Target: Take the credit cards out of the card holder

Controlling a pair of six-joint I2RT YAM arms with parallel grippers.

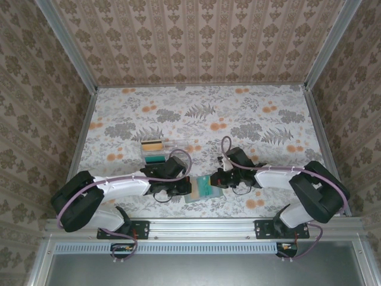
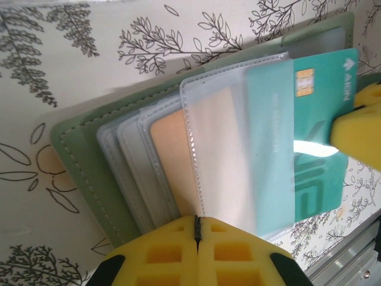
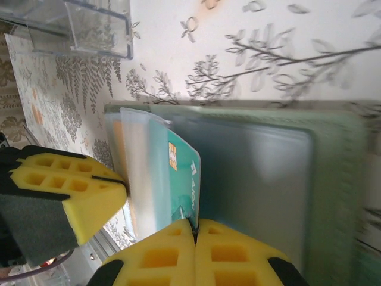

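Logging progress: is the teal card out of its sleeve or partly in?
Partly in: the teal card sticks long edge first past the clear sleeve; its rest lies under it.

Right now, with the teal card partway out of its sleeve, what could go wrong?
The right hand pinches the teal card only at its edge, so it might slip off. The left hand clamps just the clear sleeves of the card holder, so the holder could drag along.

card holder (image 1: 201, 189) between left end effector (image 1: 186, 189) and right end effector (image 1: 214, 182), tray (image 1: 156, 150) behind
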